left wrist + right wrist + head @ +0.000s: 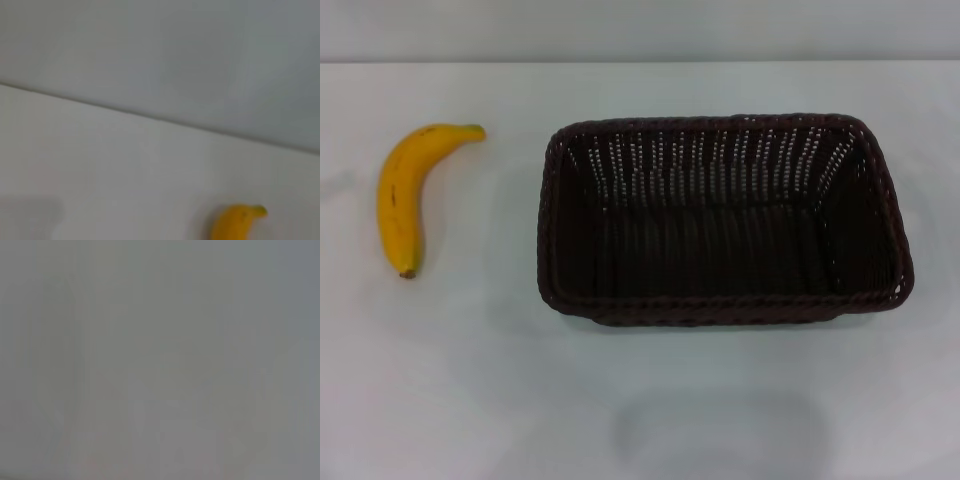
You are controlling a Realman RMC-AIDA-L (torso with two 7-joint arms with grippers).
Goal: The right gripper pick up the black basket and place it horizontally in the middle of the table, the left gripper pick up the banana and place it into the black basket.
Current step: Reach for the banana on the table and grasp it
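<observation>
The black basket [720, 220] lies lengthwise across the middle of the white table [640, 400], open side up and empty. The yellow banana [405, 195] lies on the table to the basket's left, its green stem toward the far side and its brown end toward me. Its stem end also shows in the left wrist view [237, 222]. Neither gripper shows in any view. The right wrist view holds only plain grey surface.
The table's far edge meets a pale wall [640, 30] behind the basket. The same edge line crosses the left wrist view [150, 117]. Bare tabletop lies in front of the basket and between it and the banana.
</observation>
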